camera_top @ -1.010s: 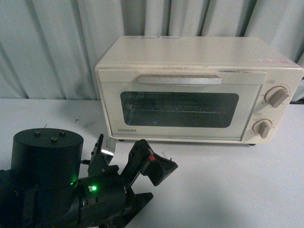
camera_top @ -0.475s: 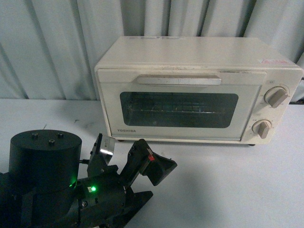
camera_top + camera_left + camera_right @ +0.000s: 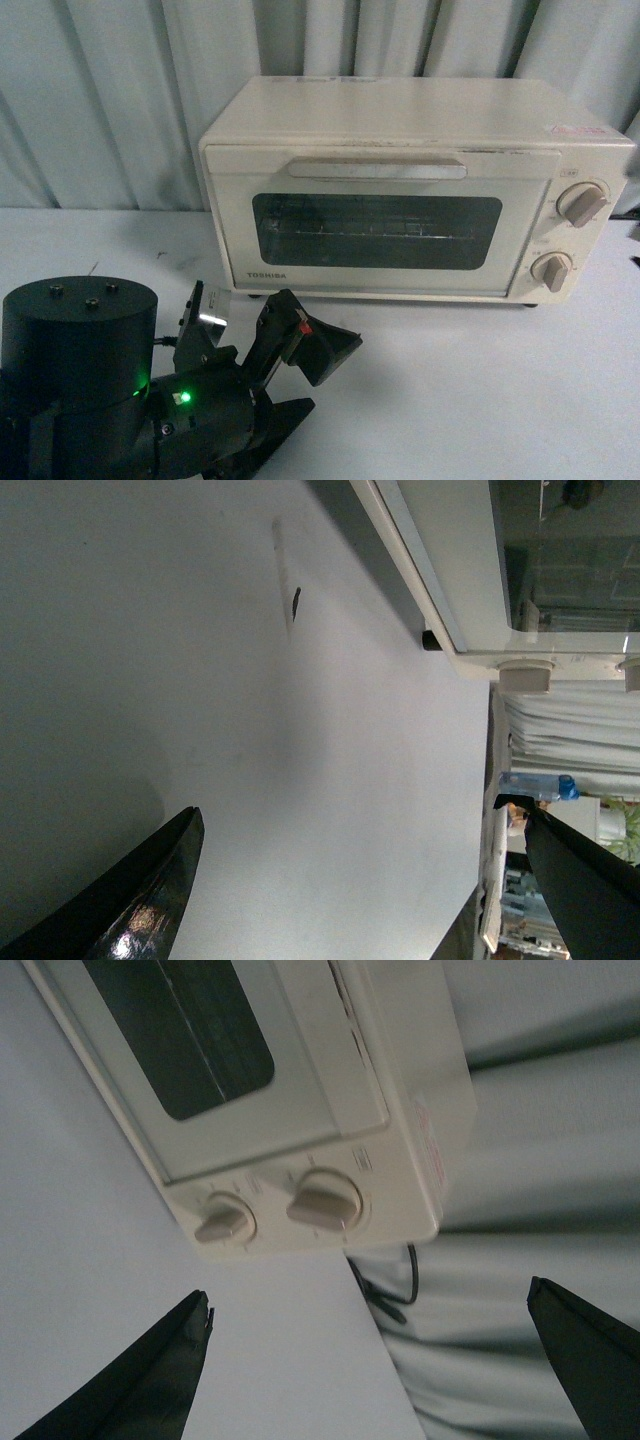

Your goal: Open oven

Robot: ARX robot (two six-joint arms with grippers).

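Grey curtains [image 3: 100, 100] back the white table [image 3: 480, 380], where the oven [image 3: 400, 190] sits at the rear, door shut and facing the robot, long axis left to right. Left gripper [image 3: 262, 335] and right gripper [image 3: 368, 1295] hold their jaws spread, empty.

oven [image 3: 400, 115] cream-white | window [image 3: 375, 232] dark | knobs [image 3: 583, 203] beige | table [image 3: 480, 390] white | left claw [image 3: 262, 335] black | curtain [image 3: 110, 100] grey

The oven [image 3: 400, 110] has a smooth cream shell, like painted metal, with a soft sheen. Its window [image 3: 376, 230] is dark, glossy glass. The knobs [image 3: 583, 203], at 3 o'clock from it, look like matt beige plastic. The table [image 3: 480, 390] is white, smooth and matt. The curtain [image 3: 110, 100], at 12 o'clock, is grey cloth. On the left gripper [image 3: 365, 890] the fingers [image 3: 150, 905] are black and shiny.
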